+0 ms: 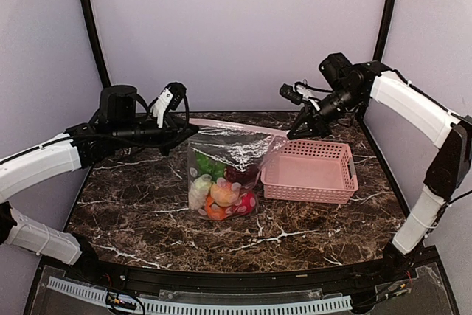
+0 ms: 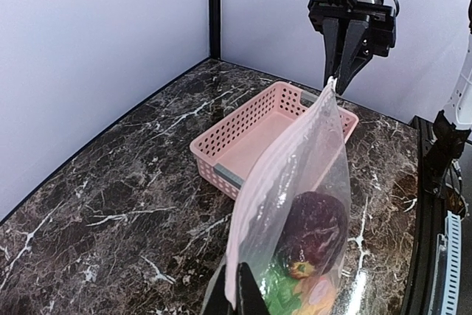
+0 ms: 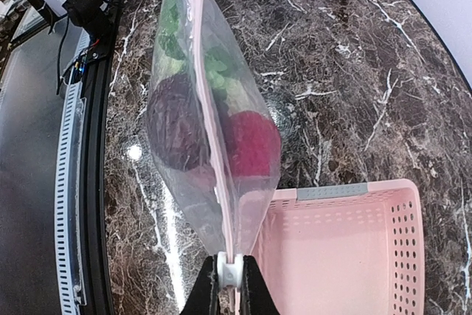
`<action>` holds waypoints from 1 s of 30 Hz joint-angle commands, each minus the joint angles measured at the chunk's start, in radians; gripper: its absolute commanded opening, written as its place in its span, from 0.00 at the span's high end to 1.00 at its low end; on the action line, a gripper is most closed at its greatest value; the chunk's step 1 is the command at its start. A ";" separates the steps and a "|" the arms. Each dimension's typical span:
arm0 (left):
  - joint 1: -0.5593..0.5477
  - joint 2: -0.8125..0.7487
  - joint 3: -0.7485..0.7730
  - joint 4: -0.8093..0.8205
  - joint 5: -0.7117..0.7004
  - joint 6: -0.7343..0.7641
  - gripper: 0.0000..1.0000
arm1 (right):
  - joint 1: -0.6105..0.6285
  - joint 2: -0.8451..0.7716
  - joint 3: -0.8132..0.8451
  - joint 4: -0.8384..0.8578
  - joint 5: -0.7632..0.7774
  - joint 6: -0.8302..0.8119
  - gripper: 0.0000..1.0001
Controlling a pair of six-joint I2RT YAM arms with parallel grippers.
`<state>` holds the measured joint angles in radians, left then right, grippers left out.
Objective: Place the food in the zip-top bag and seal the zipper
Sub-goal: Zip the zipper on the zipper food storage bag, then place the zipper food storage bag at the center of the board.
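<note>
Dark brown marble with white veins covered the table [image 1: 133, 212], and pale lilac walls [image 1: 236, 27] closed it in, with black posts [image 1: 90, 20] in the rear corners.

From the left, the left arm [image 1: 44, 164] reached in with its forearm nearly level and aimed at the centre. The left gripper [image 1: 188, 130] was pinched tight on the left end of the zipper [image 1: 236, 125]; in its own wrist view the fingers [image 2: 251, 300] met on the pink strip.

Between the two claws the bag [image 1: 225, 156] hung mouth up at mid-table, stretched taut. Its long top edge ran across the table from left to right, dipping slightly toward the right. In both wrist views the zipper looked like one single line. The food [image 1: 221, 191], in green, white, orange, red and maroon pieces, was piled in the bottom of the bag, low against the marble.

A pink basket [image 1: 310, 175] sat just beside the bag on its right.

Farther right, the right arm [image 1: 413, 105] rose from the near edge, folded over high and angled down and leftward. The right gripper [image 1: 293, 136] pointed downward with its jaws narrow, clamped on the right end of the zipper.
</note>
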<state>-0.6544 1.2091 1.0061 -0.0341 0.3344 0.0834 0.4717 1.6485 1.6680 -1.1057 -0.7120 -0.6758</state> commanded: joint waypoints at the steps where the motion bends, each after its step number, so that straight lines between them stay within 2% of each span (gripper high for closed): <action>1: 0.036 0.012 -0.027 0.100 -0.057 -0.014 0.99 | -0.007 0.104 0.152 -0.004 -0.029 0.003 1.00; 5: 0.094 0.061 0.019 0.155 -0.050 0.017 0.99 | 0.003 0.250 0.372 0.004 -0.066 0.028 1.00; 9: 0.197 0.097 0.071 0.214 -0.013 0.047 0.99 | 0.004 0.382 0.641 -0.033 -0.069 0.039 1.00; 12: 0.235 0.103 0.089 0.242 0.067 0.065 0.99 | 0.007 0.393 0.702 -0.005 -0.072 0.050 1.00; 15: 0.247 0.080 0.072 0.231 0.129 0.085 0.99 | 0.015 0.332 0.609 0.075 -0.075 0.047 1.00; 21: 0.246 -0.015 -0.109 0.249 0.305 0.091 0.96 | 0.085 0.157 0.216 0.218 -0.015 -0.049 1.00; 23: 0.246 -0.049 -0.159 0.194 0.344 0.102 0.89 | 0.127 0.119 0.104 0.228 0.037 -0.089 1.00; 25: 0.246 -0.090 -0.196 0.116 0.375 0.114 0.78 | 0.167 0.086 -0.011 0.224 0.064 -0.116 0.98; 26: 0.246 -0.128 -0.218 0.092 0.388 0.117 0.69 | 0.186 0.071 -0.058 0.208 0.072 -0.131 0.93; 27: 0.246 -0.148 -0.228 0.037 0.393 0.122 0.60 | 0.209 0.053 -0.103 0.184 0.078 -0.147 0.83; 29: 0.246 -0.214 -0.244 -0.055 0.373 0.142 0.48 | 0.253 0.021 -0.168 0.125 0.095 -0.172 0.66; 30: 0.246 -0.254 -0.242 -0.080 0.354 0.147 0.44 | 0.264 0.005 -0.184 0.099 0.097 -0.177 0.62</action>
<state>-0.4095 1.0840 0.7837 0.0628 0.6598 0.1951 0.6792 1.7226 1.5715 -0.9283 -0.6605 -0.7792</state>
